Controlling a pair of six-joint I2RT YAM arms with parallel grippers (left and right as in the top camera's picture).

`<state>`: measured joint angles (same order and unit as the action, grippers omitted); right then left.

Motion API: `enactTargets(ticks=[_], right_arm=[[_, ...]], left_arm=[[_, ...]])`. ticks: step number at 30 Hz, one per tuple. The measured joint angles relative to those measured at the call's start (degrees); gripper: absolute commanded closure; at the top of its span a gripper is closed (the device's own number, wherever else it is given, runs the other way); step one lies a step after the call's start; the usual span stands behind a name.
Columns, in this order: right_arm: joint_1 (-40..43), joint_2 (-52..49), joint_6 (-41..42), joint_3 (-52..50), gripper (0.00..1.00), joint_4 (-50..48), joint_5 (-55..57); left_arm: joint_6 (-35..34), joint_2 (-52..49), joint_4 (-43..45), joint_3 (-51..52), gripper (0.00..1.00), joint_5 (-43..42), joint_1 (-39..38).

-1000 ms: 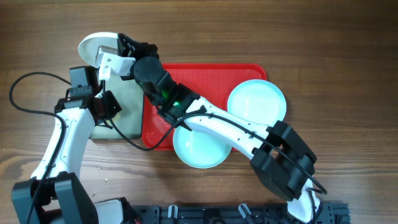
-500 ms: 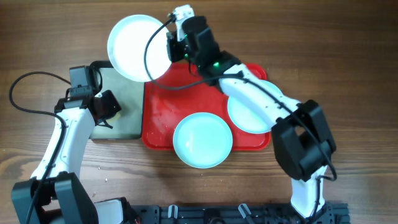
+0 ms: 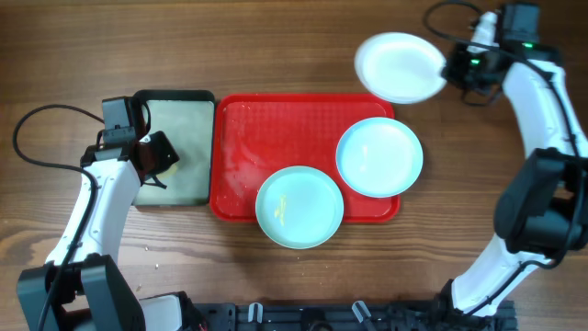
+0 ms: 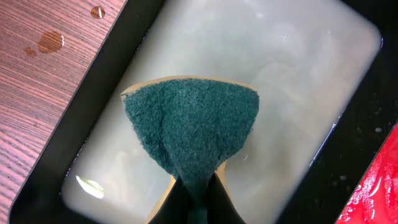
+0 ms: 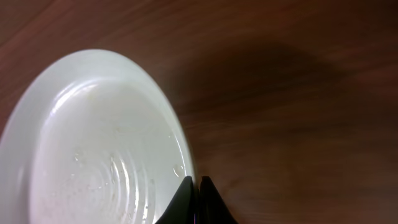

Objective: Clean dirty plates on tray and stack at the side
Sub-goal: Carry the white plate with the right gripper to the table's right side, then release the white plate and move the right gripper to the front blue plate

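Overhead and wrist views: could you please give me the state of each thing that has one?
Tray: wet.
White plate: wet, gripped at its rim, off the tray.
Front turquoise plate: on the tray, yellowish smear, overhanging its front rim.
Right turquoise plate: on the tray, looks clean.
Basin: holds cloudy water.
Sponge: clamped, over the basin.
Left gripper: shut on the sponge.
Right gripper: shut on the white plate.

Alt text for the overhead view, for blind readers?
The right end effector grips the white plate over the table beyond the red tray, where two turquoise plates sit. The left end effector holds a sponge over a black-rimmed tray.
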<state>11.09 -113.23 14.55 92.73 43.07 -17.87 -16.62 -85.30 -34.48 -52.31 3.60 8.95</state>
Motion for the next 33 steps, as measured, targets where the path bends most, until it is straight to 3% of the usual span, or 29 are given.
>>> enactTargets(ticks=[5,10,14,16,22,23,24,25,27,29,31,33], right_arm=[[8.0,0.0,-1.4,-1.0,0.96,3.7,6.8],[7.4,0.1,-1.4,-12.8,0.95,-6.0,9.8],[7.0,0.1,-1.7,-18.6,0.71,-11.9,9.9],[6.9,0.1,-2.1,-19.0,0.52,-12.4,9.9],[6.8,4.0,-2.9,-12.8,0.42,-0.8,0.7],[6.7,7.9,-3.0,-11.5,0.16,3.4,-1.6],[6.6,10.3,-3.1,-10.7,0.03,6.0,-3.1],[6.6,13.1,-3.1,-10.2,0.01,8.8,-5.0],[6.3,19.1,-3.5,-9.7,0.01,14.7,-10.2],[5.7,20.3,-3.7,-9.4,0.33,19.6,-15.9],[3.5,20.1,-4.3,-9.6,0.54,23.1,-18.2],[-1.2,20.1,-4.6,-10.3,0.83,26.4,-17.4]], left_arm=[[0.0,0.0,0.2,0.0,0.96,0.0,0.0],[0.0,0.0,0.6,0.0,0.96,0.0,0.0],[0.0,0.0,0.7,0.0,0.96,0.0,0.0],[0.0,0.0,0.8,0.0,0.96,0.0,0.0],[0.0,0.0,0.8,0.0,0.96,0.0,0.0],[0.0,0.0,0.9,0.0,0.96,0.0,0.0],[0.0,0.0,0.8,0.0,0.96,0.0,0.0],[0.0,0.0,0.9,0.0,0.96,0.0,0.0],[0.0,0.0,0.8,0.0,0.96,0.0,0.0],[0.0,0.0,0.8,0.0,0.96,0.0,0.0],[0.0,0.0,0.9,0.0,0.96,-1.5,0.0],[0.0,0.0,1.0,0.0,0.96,-3.3,0.0]])
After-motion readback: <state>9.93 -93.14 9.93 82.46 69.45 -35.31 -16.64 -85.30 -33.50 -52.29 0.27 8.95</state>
